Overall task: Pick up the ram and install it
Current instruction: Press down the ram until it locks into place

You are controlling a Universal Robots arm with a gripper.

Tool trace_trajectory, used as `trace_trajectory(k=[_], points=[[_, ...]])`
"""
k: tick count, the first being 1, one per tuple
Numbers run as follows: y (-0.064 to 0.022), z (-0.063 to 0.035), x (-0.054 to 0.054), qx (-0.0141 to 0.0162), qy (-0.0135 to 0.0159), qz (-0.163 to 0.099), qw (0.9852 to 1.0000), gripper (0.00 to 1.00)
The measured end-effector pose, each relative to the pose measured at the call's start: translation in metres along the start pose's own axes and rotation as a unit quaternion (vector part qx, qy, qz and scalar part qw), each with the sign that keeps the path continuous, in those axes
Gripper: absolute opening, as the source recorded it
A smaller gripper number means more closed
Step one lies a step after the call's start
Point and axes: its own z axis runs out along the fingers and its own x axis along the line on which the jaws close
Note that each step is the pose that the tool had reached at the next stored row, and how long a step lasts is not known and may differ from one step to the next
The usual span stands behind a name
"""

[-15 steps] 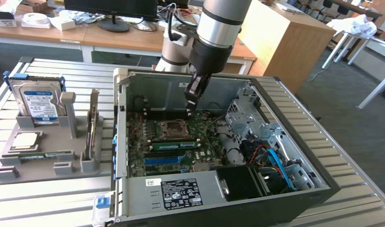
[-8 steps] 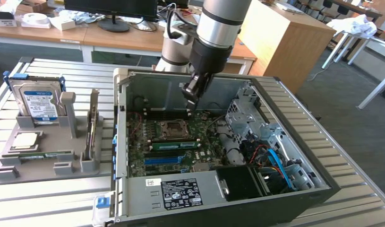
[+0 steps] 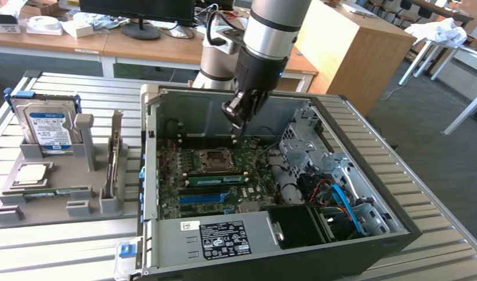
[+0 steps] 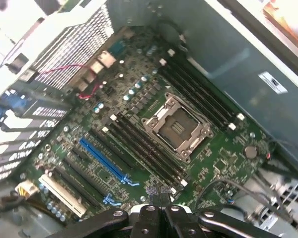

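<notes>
Open computer case [image 3: 355,175] on the bench [image 3: 449,211], hand [image 3: 236,120] fully closed and empty above the motherboard [image 4: 139,144], ram [image 3: 215,177] seated in its slot, gray holder tray [image 3: 51,205] at exterior view's left carrying hard drive [image 3: 49,126].

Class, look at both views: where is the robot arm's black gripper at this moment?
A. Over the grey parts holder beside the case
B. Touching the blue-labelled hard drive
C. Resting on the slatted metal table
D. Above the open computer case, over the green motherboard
D: the black gripper hangs shut inside the open computer case, and the wrist view looks down on the green motherboard.
</notes>
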Motion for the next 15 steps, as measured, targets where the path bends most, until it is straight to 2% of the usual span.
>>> trace_trajectory(k=[5,9,14,15], points=[[0.0,0.0004,0.0001,0.0012,-0.0019,0.045,0.999,0.1],[0.0,0.0007,0.0,0.0022,-0.0034,0.082,0.9967,0.1],[0.0,0.0011,0.0001,0.0034,-0.0053,0.127,0.9919,0.1],[-0.0001,0.0014,0.0,0.0038,-0.0061,0.145,0.9895,0.1]])
